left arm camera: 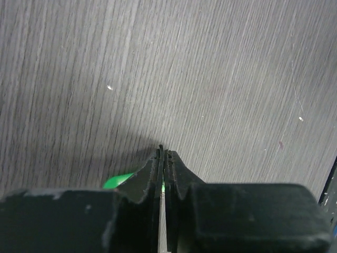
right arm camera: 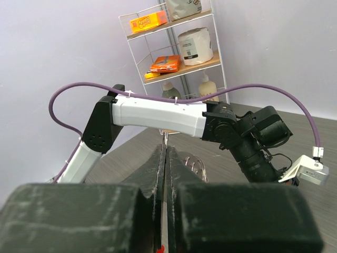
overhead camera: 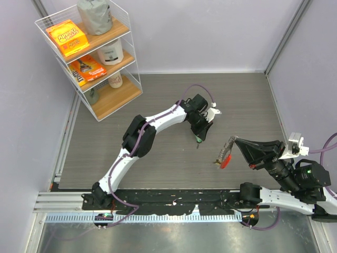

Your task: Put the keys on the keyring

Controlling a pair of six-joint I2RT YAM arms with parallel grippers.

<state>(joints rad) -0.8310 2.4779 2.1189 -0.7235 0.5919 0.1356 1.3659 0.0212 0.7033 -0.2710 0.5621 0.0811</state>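
Within the left claw (left arm camera: 163, 152) sits the green key (left arm camera: 119, 182).

Left gripper (left arm camera: 163, 158): black fingers (left arm camera: 181, 176) pressed together, no gap at tips. Green key (left arm camera: 117, 182) pinched between them, its plastic head protruding on the left. Grey wood-grain desk (left arm camera: 210, 79) beyond; contact indeterminate.

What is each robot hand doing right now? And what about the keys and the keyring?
left gripper: shut, pinching the green key.
right gripper: shut, holding the keyring.
green key: gripped, apart from the keyring, not on it yet.
keyring: dangles from the right gripper.
yellow key: right beside the keyring; too small to tell if it is threaded on.
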